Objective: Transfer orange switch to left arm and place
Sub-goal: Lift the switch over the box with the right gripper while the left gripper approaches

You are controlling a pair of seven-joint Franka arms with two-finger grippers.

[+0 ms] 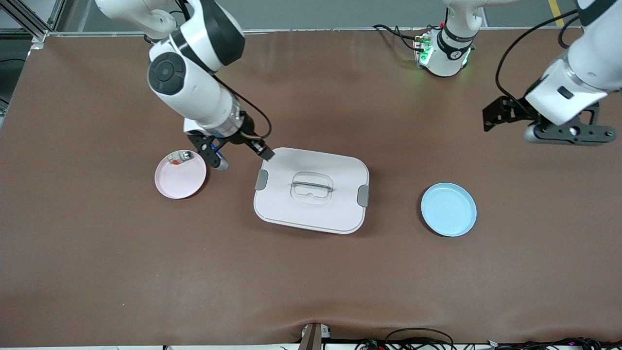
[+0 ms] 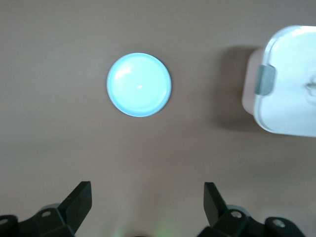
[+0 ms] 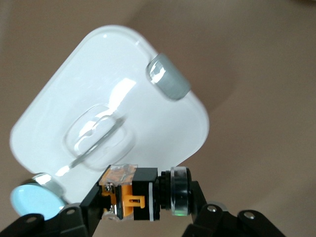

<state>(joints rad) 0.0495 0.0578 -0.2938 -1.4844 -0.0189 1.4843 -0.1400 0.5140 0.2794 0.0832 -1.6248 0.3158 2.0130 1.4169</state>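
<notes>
right gripper [image 3: 140, 210] pinching the orange switch [image 3: 131, 195], high over the table near the box [image 1: 311, 189] corner at its 10 o'clock. looks well above lid height, clear of it. left gripper [image 2: 148, 202] moves, fingers spread, over the table at 1 o'clock of the blue plate [image 1: 448, 209].

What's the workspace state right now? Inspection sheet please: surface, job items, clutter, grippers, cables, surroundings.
Surface: brown table, bare apart from the items below.
Job's things: orange switch clamped in the right gripper; box mid-table, lid on.
Clutter: pink plate toward the right arm's end, holding a small clear part; blue plate toward the left arm's end, holding nothing.
Grippers: right gripper between pink plate and box, shut on the switch; left gripper open, moving high above the table.
Cables: black cables at the table's near edge.
Surroundings: aluminium frame at one corner.
</notes>
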